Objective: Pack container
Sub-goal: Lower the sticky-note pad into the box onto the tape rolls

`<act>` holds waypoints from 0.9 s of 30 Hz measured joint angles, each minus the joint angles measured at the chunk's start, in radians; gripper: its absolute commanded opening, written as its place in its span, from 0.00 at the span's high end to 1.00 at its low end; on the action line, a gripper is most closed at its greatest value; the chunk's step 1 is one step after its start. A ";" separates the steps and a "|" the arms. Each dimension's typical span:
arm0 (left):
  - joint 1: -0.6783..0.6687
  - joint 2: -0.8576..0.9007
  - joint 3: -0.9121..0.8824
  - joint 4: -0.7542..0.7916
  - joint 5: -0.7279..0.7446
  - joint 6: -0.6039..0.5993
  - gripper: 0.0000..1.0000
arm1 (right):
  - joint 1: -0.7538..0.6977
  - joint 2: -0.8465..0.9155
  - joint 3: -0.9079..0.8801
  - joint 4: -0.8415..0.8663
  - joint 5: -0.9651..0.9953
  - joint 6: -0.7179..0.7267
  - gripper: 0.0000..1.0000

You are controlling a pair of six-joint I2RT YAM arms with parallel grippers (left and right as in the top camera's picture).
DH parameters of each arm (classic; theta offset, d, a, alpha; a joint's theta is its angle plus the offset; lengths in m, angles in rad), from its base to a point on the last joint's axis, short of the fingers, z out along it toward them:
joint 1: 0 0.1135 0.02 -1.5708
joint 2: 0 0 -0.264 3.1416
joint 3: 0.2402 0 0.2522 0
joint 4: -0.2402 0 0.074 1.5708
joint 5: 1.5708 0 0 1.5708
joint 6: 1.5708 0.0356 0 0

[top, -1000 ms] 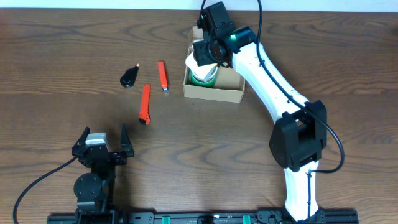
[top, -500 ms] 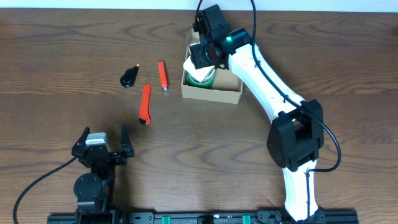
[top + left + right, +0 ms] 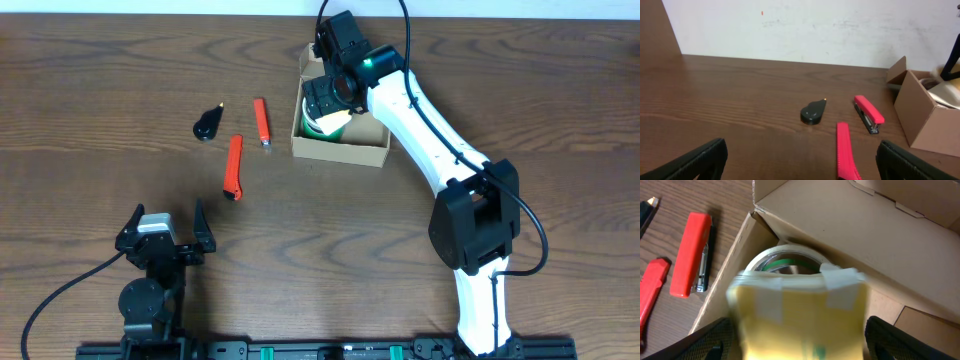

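Observation:
The container (image 3: 345, 152) is an open tan cardboard box at the back middle of the table; it also shows in the right wrist view (image 3: 840, 225) and the left wrist view (image 3: 920, 120). A tape roll with a green core (image 3: 786, 257) lies inside it. My right gripper (image 3: 330, 95) hovers over the box's left half with its fingers (image 3: 797, 342) spread. A blurred yellow packet with white tape strips (image 3: 797, 312) sits between them, loose, just above the roll. My left gripper (image 3: 165, 238) is open and empty near the front left (image 3: 800, 160).
A red stapler (image 3: 262, 122) (image 3: 868, 114), a red-orange cutter (image 3: 233, 166) (image 3: 845, 152) and a small black pointed object (image 3: 207, 125) (image 3: 812, 113) lie on the table left of the box. The box's flap lid (image 3: 900, 200) stands open at the back.
My right gripper moved slightly left and down over the box. The yellow packet it held is now loose between the fingers, just above the tape roll.

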 measured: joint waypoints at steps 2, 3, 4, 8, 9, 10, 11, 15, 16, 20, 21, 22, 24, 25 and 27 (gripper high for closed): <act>0.000 0.000 0.000 0.000 0.000 0.000 0.04 | 0.000 0.000 0.000 0.000 0.002 0.000 0.13; 0.000 0.000 0.000 0.000 0.000 0.000 0.04 | 0.000 0.001 0.000 0.000 0.002 -0.004 0.13; 0.000 0.000 0.000 0.000 0.000 0.000 0.04 | 0.000 0.001 0.000 0.001 0.002 -0.007 0.13; 0.000 0.000 0.000 0.000 0.000 0.000 0.04 | 0.000 0.002 0.000 0.006 0.003 -0.023 0.12; 0.000 0.000 0.000 0.000 0.000 0.000 0.04 | 0.000 0.002 0.000 0.006 0.003 -0.026 0.13; 0.000 0.000 0.000 0.000 0.000 0.000 0.04 | 0.000 0.002 0.000 0.006 0.003 -0.027 0.14; 0.000 0.000 0.000 0.000 0.000 0.000 0.04 | 0.000 0.002 0.000 0.004 0.003 -0.029 0.17; 0.000 0.000 0.000 0.000 0.000 0.000 0.04 | 0.000 0.002 0.000 -0.006 0.005 -0.041 0.79; 0.000 0.000 0.000 0.000 0.000 0.000 0.04 | 0.000 0.002 0.000 -0.007 0.006 -0.040 0.89; 0.000 0.000 0.000 0.000 0.000 0.000 0.04 | 0.000 0.002 0.000 -0.005 0.006 -0.044 0.99; 0.000 0.000 0.000 0.000 0.000 0.000 0.04 | 0.000 0.002 0.000 -0.002 0.006 -0.042 0.99; 0.000 0.000 0.000 0.000 0.000 0.000 0.04 | 0.000 0.002 0.000 0.000 0.007 -0.042 0.99; 0.000 0.000 0.000 0.000 0.000 0.000 0.04 | 0.000 0.003 0.000 0.008 0.016 -0.042 0.99; 0.000 0.000 0.000 0.000 0.000 0.000 0.04 | 0.000 0.004 0.000 0.009 0.019 -0.042 0.99; 0.000 0.000 0.000 0.000 0.000 0.000 0.04 | -0.001 0.011 0.000 0.011 0.025 -0.042 0.99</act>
